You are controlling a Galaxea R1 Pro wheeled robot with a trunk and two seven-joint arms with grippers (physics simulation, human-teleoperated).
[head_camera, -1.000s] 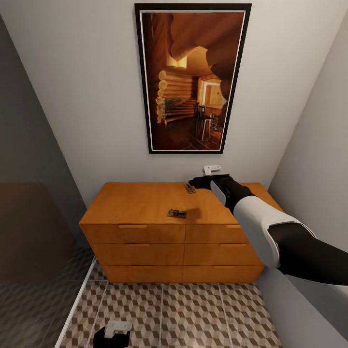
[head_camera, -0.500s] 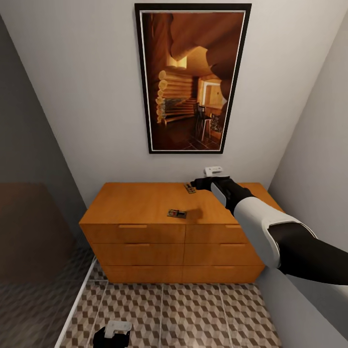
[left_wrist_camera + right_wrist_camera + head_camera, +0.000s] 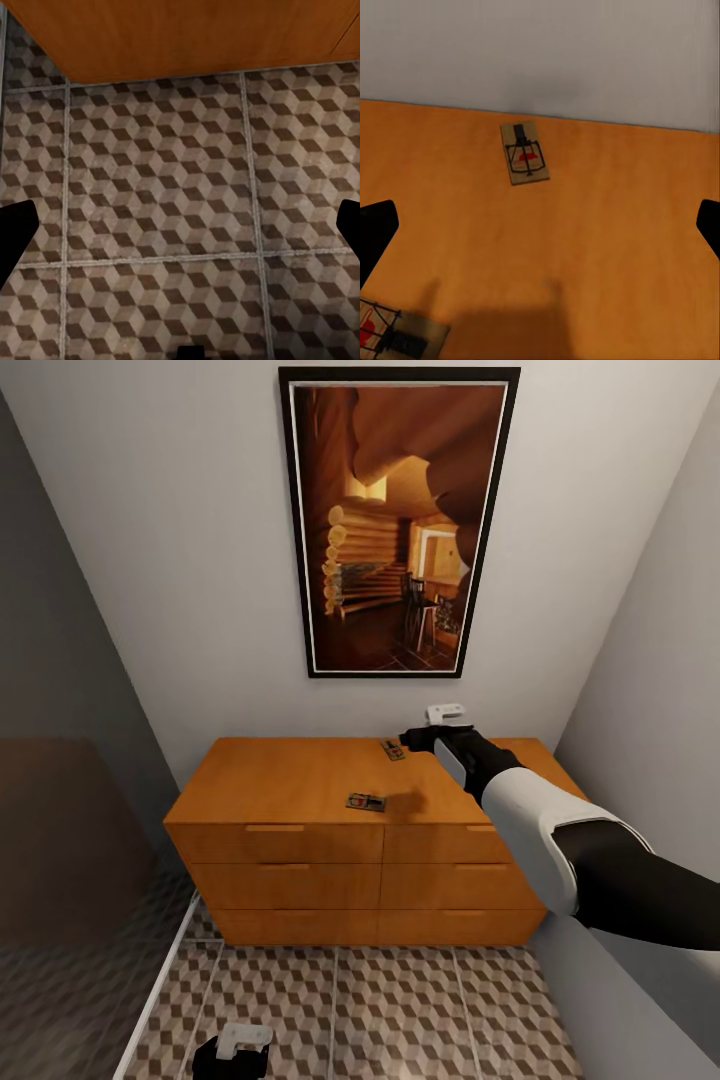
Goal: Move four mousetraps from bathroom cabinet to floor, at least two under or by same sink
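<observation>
Two mousetraps (image 3: 392,749) are seen on the cabinet (image 3: 300,780) top; the far one lies at 9 o'clock of the right tool (image 3: 408,740), which is held wide open & empty. It's judged light, stiff, snappy; best pinched by the wood edges.

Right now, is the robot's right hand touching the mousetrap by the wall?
Apart. In the right wrist view, the mousetrap lies on the cabinet top, with bare wood between it and both open fingertips of the right gripper.

The right arm reaches from 4 o'clock toward centre, its right tool (image 3: 408,740) with fingers spread wide, holding nothing. The left tool (image 3: 232,1050) hangs low at 7 o'clock, fingers likewise parted.
</observation>
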